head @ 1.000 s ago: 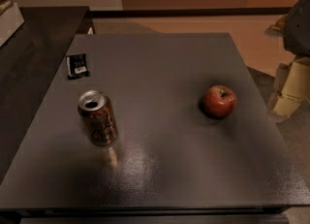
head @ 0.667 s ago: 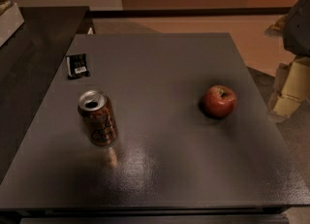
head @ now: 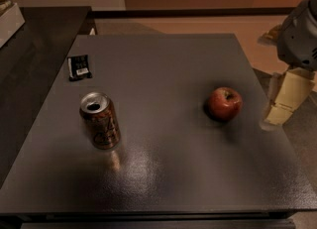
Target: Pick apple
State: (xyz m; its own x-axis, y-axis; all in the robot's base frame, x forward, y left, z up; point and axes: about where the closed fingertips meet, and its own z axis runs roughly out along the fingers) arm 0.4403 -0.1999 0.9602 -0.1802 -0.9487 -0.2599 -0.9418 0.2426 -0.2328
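Note:
The apple (head: 225, 103) is small, round and glossy red, with a dark stem dimple on top. It rests on the right half of the dark grey table (head: 163, 64). My gripper (head: 276, 118) hangs at the table's right edge, a short way to the right of the apple and apart from it. Its cream-coloured lower part points down toward the table's edge, below the grey arm housing (head: 299, 37). It holds nothing that I can see.
A brown-orange drink can (head: 100, 120) stands upright on the left half of the table, its top opened. A small black packet (head: 79, 67) lies flat at the far left. A dark counter (head: 29, 39) adjoins the table on the left. Floor lies beyond the right edge.

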